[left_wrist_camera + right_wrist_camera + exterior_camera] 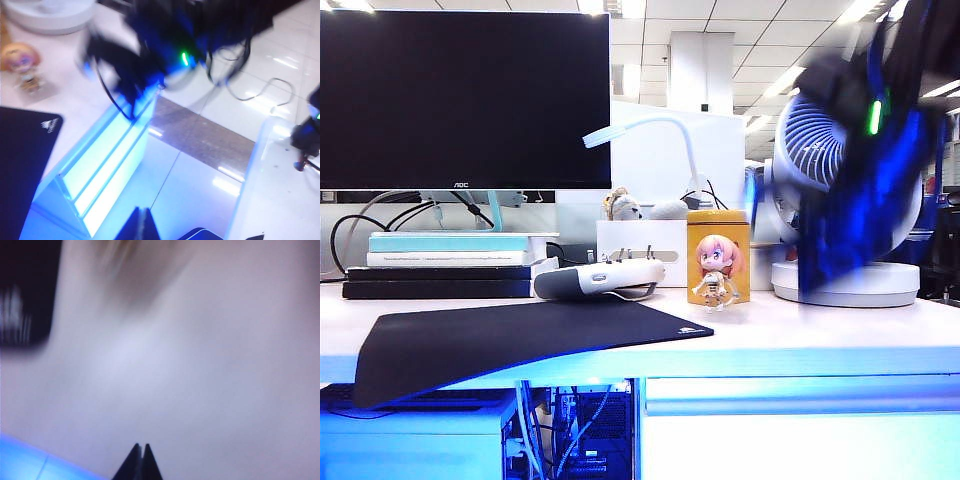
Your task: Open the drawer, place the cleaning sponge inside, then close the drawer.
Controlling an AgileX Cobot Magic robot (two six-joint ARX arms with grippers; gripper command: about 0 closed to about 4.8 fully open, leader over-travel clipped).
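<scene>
The cleaning sponge shows in no view. The drawer (800, 430) is the pale front under the desk top on the right, and it looks closed; the left wrist view shows it (110, 170) from the side, lit blue. My right arm (850, 190) is a dark motion blur above the desk's right part, in front of the fan. My right gripper (141, 449) is shut and empty over the bare white desk. My left gripper (142, 222) is shut and empty, held off the desk over the floor beside the drawer front.
A yellow tin with a cartoon girl figure (718, 262) stands mid-desk, with a white fan (840, 270) to its right. A black mouse pad (510, 335) covers the front left. Behind are a monitor (465, 100), stacked books (445, 265), a white handheld device (600, 278) and a lamp.
</scene>
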